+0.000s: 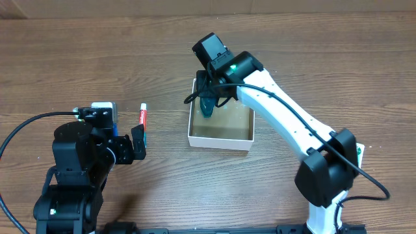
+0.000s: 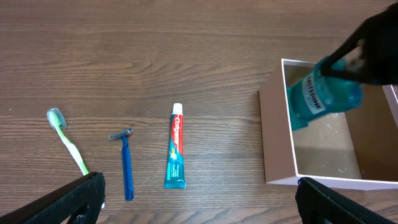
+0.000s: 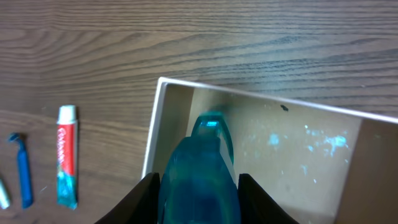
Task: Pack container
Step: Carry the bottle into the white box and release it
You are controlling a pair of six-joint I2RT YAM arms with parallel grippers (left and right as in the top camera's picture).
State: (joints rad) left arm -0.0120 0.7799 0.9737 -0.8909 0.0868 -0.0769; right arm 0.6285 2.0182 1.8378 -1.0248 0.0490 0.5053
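Note:
The container (image 1: 220, 139) is a shallow square box, white outside and brown inside; it also shows in the left wrist view (image 2: 273, 130) and the right wrist view (image 3: 298, 155). My right gripper (image 1: 209, 97) is shut on a teal mouthwash bottle (image 1: 207, 108) and holds it over the box's left inner side; the bottle shows in the right wrist view (image 3: 200, 174) and the left wrist view (image 2: 323, 93). My left gripper (image 2: 199, 199) is open and empty, left of the box. A toothpaste tube (image 2: 176, 147), a blue razor (image 2: 126, 165) and a green toothbrush (image 2: 67, 140) lie on the table.
In the overhead view the toothpaste tube (image 1: 143, 122) lies between the left arm and the box. The table (image 1: 312, 58) is brown wood. A black cable (image 1: 26, 127) runs along the left side.

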